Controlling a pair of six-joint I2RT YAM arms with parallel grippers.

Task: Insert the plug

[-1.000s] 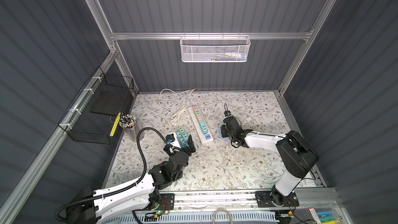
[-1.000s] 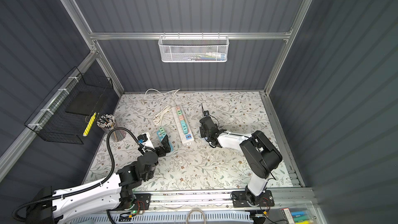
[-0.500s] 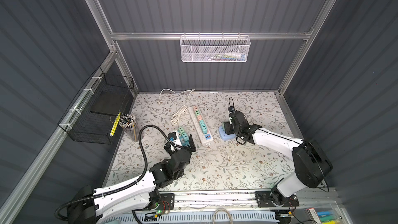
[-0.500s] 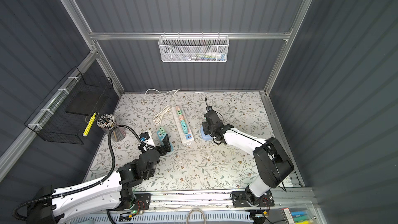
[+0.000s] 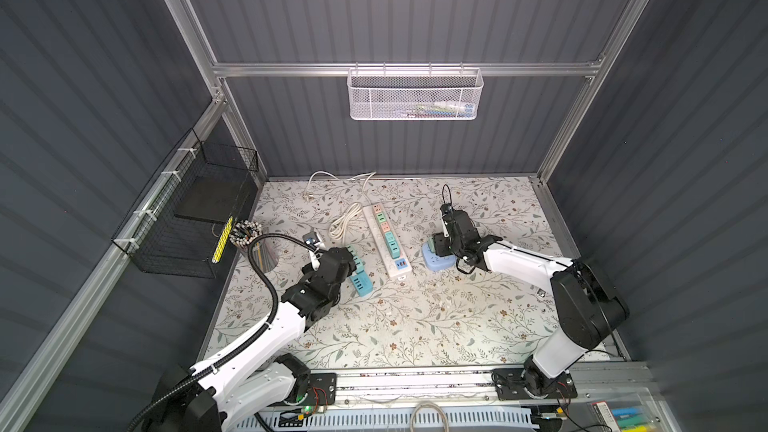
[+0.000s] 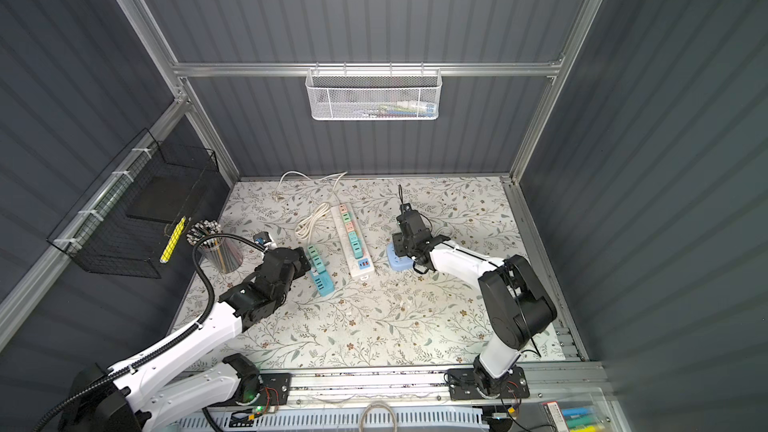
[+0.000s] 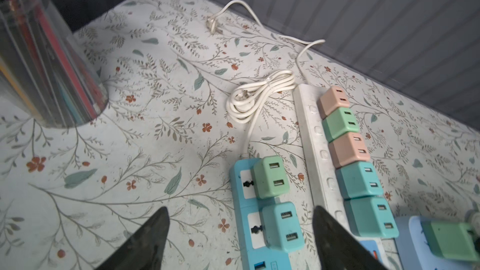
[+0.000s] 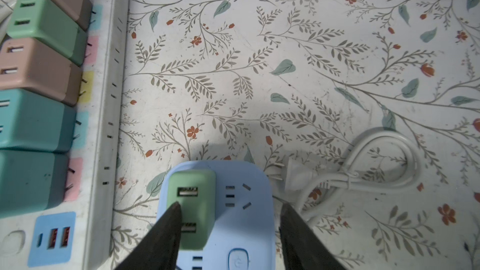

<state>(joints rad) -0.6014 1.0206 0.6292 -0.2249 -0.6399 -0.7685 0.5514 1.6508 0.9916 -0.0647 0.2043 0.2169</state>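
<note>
The green charger plug (image 8: 197, 211) sits in the blue socket block (image 8: 254, 229).
The left gripper (image 7: 240, 207) holds its jaws wide and empty over the blue power strip (image 7: 238, 203). The right gripper (image 8: 230, 205) has its jaws parted above the plug, gripping nothing. The white power strip (image 7: 311, 136) lies at the block's 9 o'clock.

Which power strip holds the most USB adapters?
The long white strip: five adapters in a row. The blue strip holds two, the rounded block shows one.

Three power strips: one white (image 8: 109, 74), one blue (image 7: 236, 167), one pale blue (image 8: 246, 229). Eight USB chargers (image 7: 281, 227): three green (image 7: 271, 176), three teal (image 7: 359, 180), two pink (image 7: 333, 101). Two wire baskets (image 5: 415, 97), one pencil cup (image 5: 259, 251).
</note>
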